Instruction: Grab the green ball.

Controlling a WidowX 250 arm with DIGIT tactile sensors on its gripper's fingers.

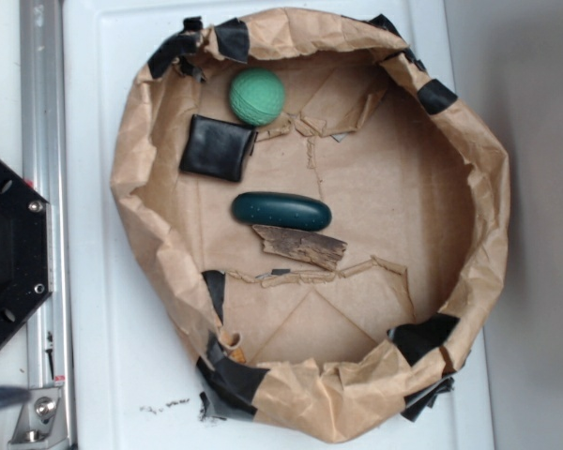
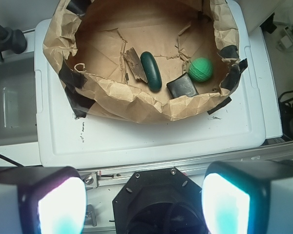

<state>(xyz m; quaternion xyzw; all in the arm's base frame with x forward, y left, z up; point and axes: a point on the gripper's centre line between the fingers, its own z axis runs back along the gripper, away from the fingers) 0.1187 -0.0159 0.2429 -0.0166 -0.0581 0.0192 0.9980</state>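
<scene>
The hand (image 2: 144,200) hangs high above the base, fingers (image 2: 58,204) spread wide, holding nothing.

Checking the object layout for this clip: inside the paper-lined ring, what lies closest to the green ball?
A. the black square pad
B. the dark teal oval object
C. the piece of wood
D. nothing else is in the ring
A: in the exterior view the green ball sits right next to the black square pad, while the dark teal oval and the piece of wood lie farther off, toward the middle of the ring.
</scene>
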